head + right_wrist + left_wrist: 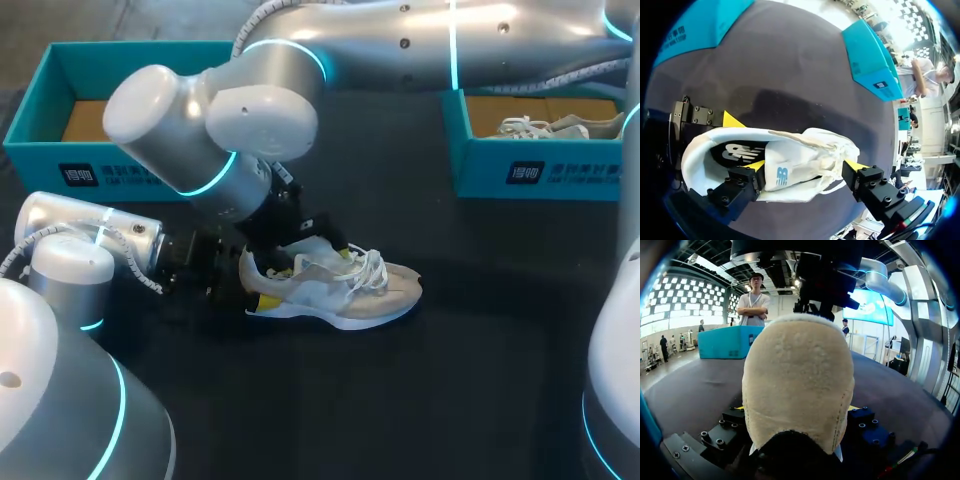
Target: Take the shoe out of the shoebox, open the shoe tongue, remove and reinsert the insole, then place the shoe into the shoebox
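Observation:
A white and beige shoe (345, 290) lies on its sole on the black table, toe pointing right. My left gripper (252, 282) comes in low from the left and is shut on the heel. In the left wrist view the beige heel (797, 385) fills the space between its fingers. My right arm reaches across from the right, and its gripper (315, 255) stands over the shoe's opening. It is open: one finger (756, 166) is inside the shoe on the dark insole (735, 150), the other (855, 166) is past the laces, with the tongue (785, 167) between them.
A teal shoebox (60, 150) stands at the back left, its cardboard floor showing. A second teal shoebox (530, 170) at the back right holds another white shoe (540, 127). My right arm's big elbow hangs over the table's left middle.

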Available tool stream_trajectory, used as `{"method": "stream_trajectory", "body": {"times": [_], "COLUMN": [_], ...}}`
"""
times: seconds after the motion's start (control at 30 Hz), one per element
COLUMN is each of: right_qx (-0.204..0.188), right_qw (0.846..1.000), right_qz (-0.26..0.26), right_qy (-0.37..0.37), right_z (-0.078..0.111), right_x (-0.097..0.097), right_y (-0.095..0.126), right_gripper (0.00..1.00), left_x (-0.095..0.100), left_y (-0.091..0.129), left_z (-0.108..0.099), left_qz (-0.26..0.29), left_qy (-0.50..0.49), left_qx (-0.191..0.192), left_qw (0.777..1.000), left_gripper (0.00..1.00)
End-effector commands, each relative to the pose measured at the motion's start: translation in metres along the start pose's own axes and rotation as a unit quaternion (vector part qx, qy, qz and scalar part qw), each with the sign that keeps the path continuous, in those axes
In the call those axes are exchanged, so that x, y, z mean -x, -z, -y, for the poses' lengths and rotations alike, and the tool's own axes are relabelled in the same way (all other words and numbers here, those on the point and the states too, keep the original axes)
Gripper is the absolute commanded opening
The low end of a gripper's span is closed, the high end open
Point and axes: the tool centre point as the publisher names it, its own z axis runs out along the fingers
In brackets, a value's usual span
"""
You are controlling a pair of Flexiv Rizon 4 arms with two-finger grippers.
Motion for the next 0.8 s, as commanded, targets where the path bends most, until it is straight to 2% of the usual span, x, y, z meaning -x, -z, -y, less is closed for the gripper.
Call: {"method": "stream_trajectory", "body": {"times": [0.03, 0.33, 0.47, 0.57, 0.6, 0.8], "right_qx": [0.006, 0.010, 0.009, 0.005, 0.001, -0.016], "right_qw": [0.949, 0.944, 0.941, 0.941, 0.941, 0.941], "right_qz": [0.002, 0.007, 0.003, -0.001, -0.005, -0.024], "right_qy": [-0.316, -0.330, -0.337, -0.339, -0.339, -0.336], "right_z": [0.008, 0.010, 0.010, 0.009, 0.009, 0.010], "right_x": [0.006, 0.020, 0.027, 0.029, 0.030, 0.028], "right_y": [0.003, 0.009, 0.011, 0.012, 0.013, 0.010], "right_gripper": [0.91, 0.86, 0.74, 0.54, 0.50, 0.46], "left_x": [0.000, 0.000, 0.000, 0.000, 0.000, 0.000], "left_y": [-0.001, -0.001, -0.001, -0.001, -0.001, -0.001], "left_z": [-0.002, -0.002, -0.002, -0.002, -0.002, -0.002], "left_qz": [0.000, 0.000, 0.000, 0.000, 0.000, 0.000], "left_qy": [0.000, 0.000, 0.000, 0.000, 0.000, 0.000], "left_qx": [0.001, 0.001, 0.001, 0.001, 0.001, 0.001], "left_qw": [1.000, 1.000, 1.000, 1.000, 1.000, 1.000], "left_gripper": [0.00, 0.00, 0.00, 0.00, 0.00, 0.00]}}
